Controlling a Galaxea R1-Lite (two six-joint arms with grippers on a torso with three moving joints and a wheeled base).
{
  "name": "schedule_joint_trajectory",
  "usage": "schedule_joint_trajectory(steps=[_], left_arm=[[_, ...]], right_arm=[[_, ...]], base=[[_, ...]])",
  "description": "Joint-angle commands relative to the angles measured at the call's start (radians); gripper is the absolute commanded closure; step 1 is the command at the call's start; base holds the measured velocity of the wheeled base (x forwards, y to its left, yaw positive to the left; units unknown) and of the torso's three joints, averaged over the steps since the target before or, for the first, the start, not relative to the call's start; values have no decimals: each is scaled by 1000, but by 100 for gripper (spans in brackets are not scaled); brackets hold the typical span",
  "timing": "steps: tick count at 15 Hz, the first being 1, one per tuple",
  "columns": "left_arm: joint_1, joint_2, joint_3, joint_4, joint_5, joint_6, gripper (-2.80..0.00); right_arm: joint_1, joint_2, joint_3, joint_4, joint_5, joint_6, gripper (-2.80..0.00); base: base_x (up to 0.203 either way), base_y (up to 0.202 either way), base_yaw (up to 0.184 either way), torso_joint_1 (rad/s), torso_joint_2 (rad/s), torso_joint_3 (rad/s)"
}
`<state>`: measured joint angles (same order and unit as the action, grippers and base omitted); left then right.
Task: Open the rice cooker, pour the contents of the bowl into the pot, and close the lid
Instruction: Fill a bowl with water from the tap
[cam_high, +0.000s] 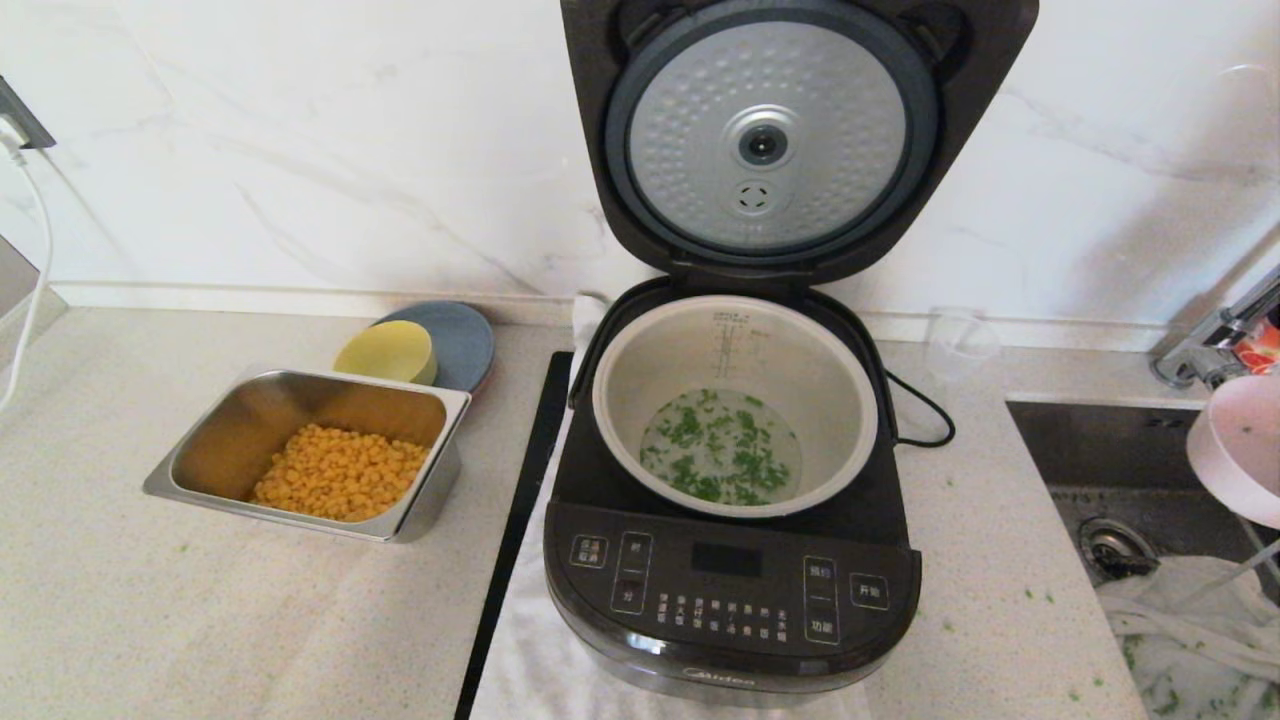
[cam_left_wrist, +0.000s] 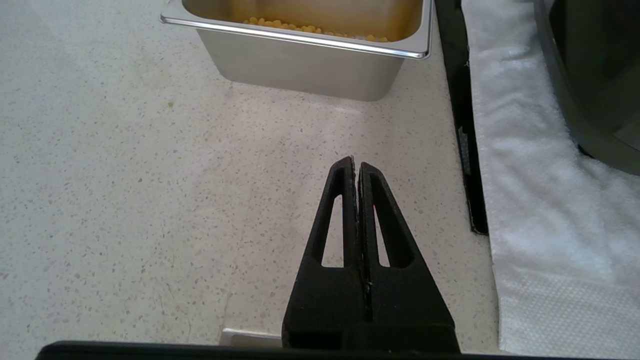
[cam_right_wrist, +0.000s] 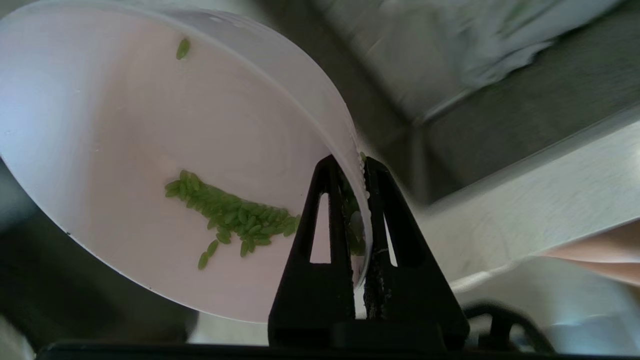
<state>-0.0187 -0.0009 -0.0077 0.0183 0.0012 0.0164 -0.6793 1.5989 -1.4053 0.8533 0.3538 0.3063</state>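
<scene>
Pinching the bowl (cam_right_wrist: 150, 150) rim, right pincer (cam_right_wrist: 352, 165) hangs over sink (cam_high: 1120, 450).

pot (cam_high: 735, 345) open above | lid (cam_high: 770, 140) up behind; tray (cam_high: 300, 455) left

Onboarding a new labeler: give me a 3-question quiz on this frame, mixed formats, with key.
1. True or false: the lid of the rice cooker stands open.
2. What is the right end effector shut on? A) tray of corn B) the bowl C) yellow bowl
3. Fill in: green bits lie in the bowl and in the ___.

Key: 1 true. 2 B, clamped on its rim. 3 pot. The left end effector is shut, empty, over the counter.
</scene>
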Motion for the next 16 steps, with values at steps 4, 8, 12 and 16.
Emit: schedule_joint_trajectory(steps=[4,8,12,16], left_arm=[[0,-2,1,0,0,0,0],[0,-2,0,0,0,0,0],[0,-2,0,0,0,0,0],[0,-2,0,0,0,0,0]], right_arm=[[-305,268,16,-144,93,-34,0],[-386,390,-4,-207,125,-32,0],[-425,504,-90,-212,142,-21,0],[-431,578,-173,-211,152,9,0]], base=[[0,0,0,0,0,0],[0,0,0,0,0,0],[0,0,0,0,0,0],[0,0,0,0,0,0]])
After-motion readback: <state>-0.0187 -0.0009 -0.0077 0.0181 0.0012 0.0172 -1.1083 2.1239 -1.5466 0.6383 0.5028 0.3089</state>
